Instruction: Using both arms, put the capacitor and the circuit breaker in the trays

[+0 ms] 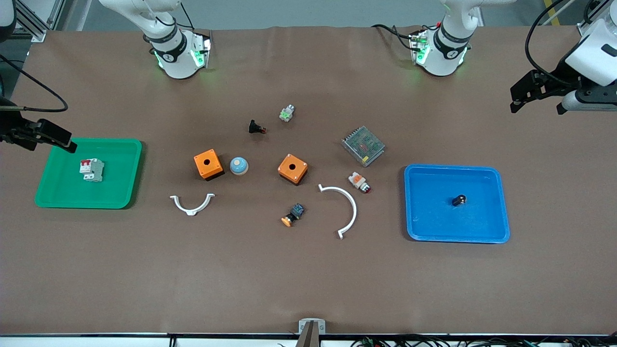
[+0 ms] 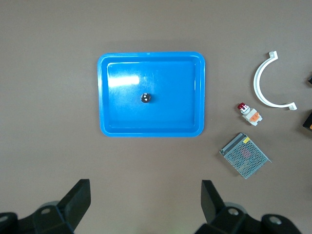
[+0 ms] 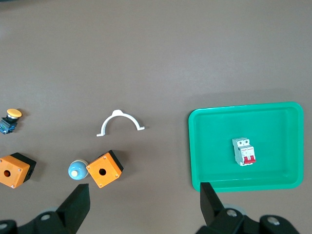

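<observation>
Stubby black capacitor [image 1: 459,200] lies in glossy blue tray [image 1: 501,202], lower right of frame. Blocky white-grey circuit breaker [image 1: 91,170] in green tray [image 1: 132,168], left. Left gripper [image 1: 539,94] upper right and right gripper [image 1: 48,136] at left edge, both apparently spread wide, empty.

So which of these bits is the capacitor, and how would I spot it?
Find the blue plastic tray toward the left arm's end of the table. The capacitor is the tiny stubby black cylinder with a silvery end lying alone near the tray's middle. It is the only part in that tray; the other small parts lie on the brown tabletop, except the circuit breaker in the green tray.
</observation>
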Action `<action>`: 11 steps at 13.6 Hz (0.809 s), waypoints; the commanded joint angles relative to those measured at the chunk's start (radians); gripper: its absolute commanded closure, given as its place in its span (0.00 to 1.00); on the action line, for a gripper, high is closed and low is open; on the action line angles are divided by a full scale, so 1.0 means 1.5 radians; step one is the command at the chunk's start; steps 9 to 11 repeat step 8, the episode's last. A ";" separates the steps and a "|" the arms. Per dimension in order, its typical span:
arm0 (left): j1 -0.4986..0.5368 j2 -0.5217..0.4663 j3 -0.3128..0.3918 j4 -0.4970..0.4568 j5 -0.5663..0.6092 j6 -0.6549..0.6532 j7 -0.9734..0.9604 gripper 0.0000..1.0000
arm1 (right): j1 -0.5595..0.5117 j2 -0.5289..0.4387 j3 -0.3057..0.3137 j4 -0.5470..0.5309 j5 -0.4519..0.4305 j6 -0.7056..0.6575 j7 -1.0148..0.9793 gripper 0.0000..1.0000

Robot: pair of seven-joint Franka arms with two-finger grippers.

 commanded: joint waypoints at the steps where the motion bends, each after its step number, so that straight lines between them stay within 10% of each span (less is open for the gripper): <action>1: 0.002 0.006 0.000 0.017 0.005 -0.019 0.005 0.00 | 0.009 -0.004 -0.008 0.011 -0.014 0.000 0.001 0.00; 11: 0.002 0.005 0.000 0.017 0.005 -0.021 -0.001 0.00 | 0.000 -0.004 -0.009 0.014 -0.013 0.001 0.001 0.00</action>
